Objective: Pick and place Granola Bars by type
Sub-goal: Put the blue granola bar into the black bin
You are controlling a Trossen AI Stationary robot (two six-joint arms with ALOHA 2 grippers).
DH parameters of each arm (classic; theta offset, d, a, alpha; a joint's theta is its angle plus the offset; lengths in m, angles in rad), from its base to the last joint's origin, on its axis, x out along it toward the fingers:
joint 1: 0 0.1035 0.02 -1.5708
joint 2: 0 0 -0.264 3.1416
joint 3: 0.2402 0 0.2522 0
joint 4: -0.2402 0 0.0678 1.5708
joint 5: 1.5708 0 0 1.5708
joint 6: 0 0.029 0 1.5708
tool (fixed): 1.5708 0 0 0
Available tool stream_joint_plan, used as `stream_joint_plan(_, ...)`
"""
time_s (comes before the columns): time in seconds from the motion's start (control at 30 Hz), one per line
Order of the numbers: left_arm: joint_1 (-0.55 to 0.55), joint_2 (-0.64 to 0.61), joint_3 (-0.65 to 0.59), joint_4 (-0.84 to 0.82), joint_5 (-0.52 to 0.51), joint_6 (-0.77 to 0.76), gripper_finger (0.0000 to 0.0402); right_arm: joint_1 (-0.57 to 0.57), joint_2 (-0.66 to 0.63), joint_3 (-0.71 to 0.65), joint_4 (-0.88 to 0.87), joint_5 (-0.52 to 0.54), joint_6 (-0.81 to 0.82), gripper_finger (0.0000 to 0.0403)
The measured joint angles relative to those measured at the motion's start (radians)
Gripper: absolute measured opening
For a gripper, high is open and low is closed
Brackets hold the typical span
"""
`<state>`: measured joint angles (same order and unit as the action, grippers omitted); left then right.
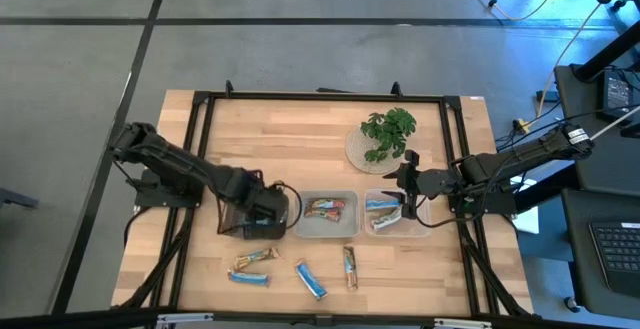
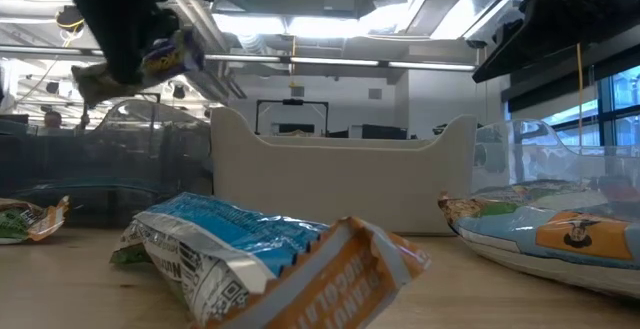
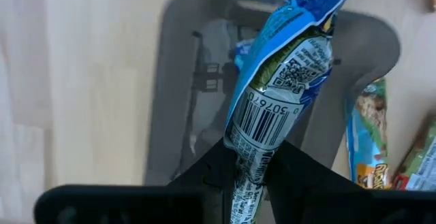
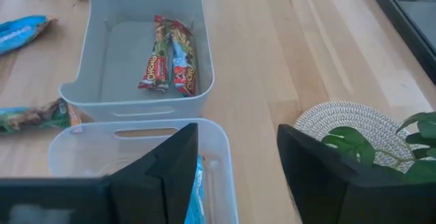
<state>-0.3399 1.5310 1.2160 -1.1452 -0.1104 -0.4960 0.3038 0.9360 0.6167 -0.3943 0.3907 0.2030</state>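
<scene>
To the left of the middle tray point(image 1: 327, 233), over the left tray point(image 3: 163, 81): the left gripper point(image 3: 252, 159), pinched tight on the lower end of a blue bar point(image 3: 279, 94). Barcode side up, the rest of the wrapper standing out past the fingertips and hanging above the tray's floor. Something blue already down in that tray, too little of it showing to name.

Judged to be the drop of this bar into the left tray. Best done by lowering until the free end sits well inside the walls, then parting the fingers only enough to let go. Worth keeping the bar centred, since a long foil wrapper can catch on a rim and tip out. Worth lifting straight up afterwards, so nothing gets dragged along.

Inside the middle tray itself: two red-brown bars point(image 4: 170, 54), side by side. In front of it, on the bare wood: four loose bars point(image 1: 311, 279), one of them close to the middle tray, not yet sorted.

To the right of the middle tray, touching it or just beside it: the right tray point(image 4: 82, 139), with blue-wrapped bars point(image 1: 382, 207) lying in it. Above that tray: the right gripper point(image 4: 237, 134), fingers partly open, nothing between them, touching nothing. Farther back and to the right of the middle tray: a leafy plant point(image 1: 388, 129) on a woven plate.
</scene>
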Motion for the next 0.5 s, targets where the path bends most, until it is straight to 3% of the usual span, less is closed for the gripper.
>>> stream_joint_plan(0.3,-0.028,0.165,-0.001,-0.002,0.026,-0.034,0.0059,0.0,0.0,0.0,0.0,0.0,0.056,0.0204)
stream_joint_plan(0.5,-0.028,0.26,-0.001,-0.003,0.025,0.037,0.0061,0.0,0.0,0.0,0.0,0.0,0.053,0.0204)
